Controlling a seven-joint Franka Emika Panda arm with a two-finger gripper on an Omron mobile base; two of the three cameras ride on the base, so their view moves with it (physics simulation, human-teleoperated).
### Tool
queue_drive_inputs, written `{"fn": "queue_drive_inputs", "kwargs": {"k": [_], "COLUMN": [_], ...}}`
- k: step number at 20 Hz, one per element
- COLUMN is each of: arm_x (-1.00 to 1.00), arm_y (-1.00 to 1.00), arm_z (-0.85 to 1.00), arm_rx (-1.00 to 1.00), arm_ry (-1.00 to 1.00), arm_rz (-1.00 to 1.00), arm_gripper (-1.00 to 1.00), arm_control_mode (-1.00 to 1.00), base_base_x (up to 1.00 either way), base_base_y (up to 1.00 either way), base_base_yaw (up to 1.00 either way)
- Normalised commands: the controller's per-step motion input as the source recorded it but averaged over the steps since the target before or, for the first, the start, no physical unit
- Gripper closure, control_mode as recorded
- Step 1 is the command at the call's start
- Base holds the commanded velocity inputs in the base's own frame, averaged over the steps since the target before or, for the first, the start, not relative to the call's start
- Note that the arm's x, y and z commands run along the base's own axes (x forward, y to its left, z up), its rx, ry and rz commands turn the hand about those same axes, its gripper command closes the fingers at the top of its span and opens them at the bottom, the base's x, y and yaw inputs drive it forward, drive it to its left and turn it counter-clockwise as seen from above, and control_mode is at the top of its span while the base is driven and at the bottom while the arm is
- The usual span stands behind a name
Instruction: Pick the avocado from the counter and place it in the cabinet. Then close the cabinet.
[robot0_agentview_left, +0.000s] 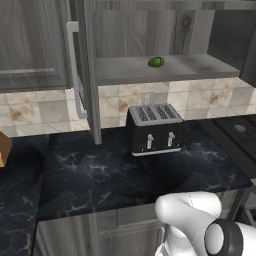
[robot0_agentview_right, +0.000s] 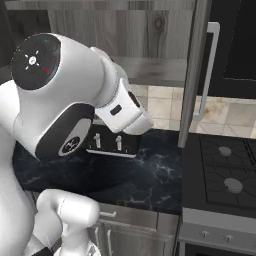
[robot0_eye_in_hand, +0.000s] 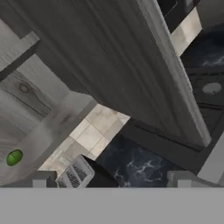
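Note:
The avocado (robot0_agentview_left: 156, 61) lies on the grey shelf of the cabinet (robot0_agentview_left: 200, 67), apart from any finger; it is a small green oval (robot0_eye_in_hand: 14, 157) in the hand view, low at the left edge. Both cabinet doors stand open: the left door (robot0_agentview_left: 90, 75) is edge-on with its silver handle (robot0_agentview_left: 74, 70), and the right door (robot0_agentview_right: 192, 75) hangs beside my arm. My gripper (robot0_eye_in_hand: 111, 180) is open and holds nothing; it points at the top of the shelf and the right door (robot0_eye_in_hand: 131, 65). The counter (robot0_agentview_left: 100, 175) lies below.
A black toaster (robot0_agentview_left: 154, 128) stands on the counter under the shelf, against the tiled wall. A stove (robot0_agentview_right: 225, 175) adjoins the counter on the right. A brown box (robot0_agentview_left: 4, 147) sits at the far left edge. My bulky arm (robot0_agentview_right: 65, 100) blocks much of the right base view.

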Motion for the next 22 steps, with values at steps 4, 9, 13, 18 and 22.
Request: {"fn": "queue_drive_inputs", "kwargs": {"k": [4, 9, 13, 18, 22], "arm_x": [-1.00, -0.62, -0.02, 0.20, 0.65], "arm_y": [-0.35, -0.36, -0.41, -0.35, -0.36], "arm_z": [-0.13, -0.54, -0.58, -0.36, -0.29], "arm_rx": [0.15, 0.15, 0.21, 0.25, 0.27], "arm_ry": [-0.17, -0.29, -0.26, -0.16, -0.11], "arm_rz": [-0.15, -0.12, -0.05, -0.01, 0.00], "arm_gripper": [-1.00, -1.00, -1.00, -1.00, -1.00], "arm_control_mode": [-1.00, -1.00, -1.00, -1.00, -1.00], "base_base_x": [0.00, 0.00, 0.00, 0.00, 0.00], "base_base_y": [0.00, 0.00, 0.00, 0.00, 0.00], "base_base_yaw": [0.00, 0.00, 0.00, 0.00, 0.00]}}
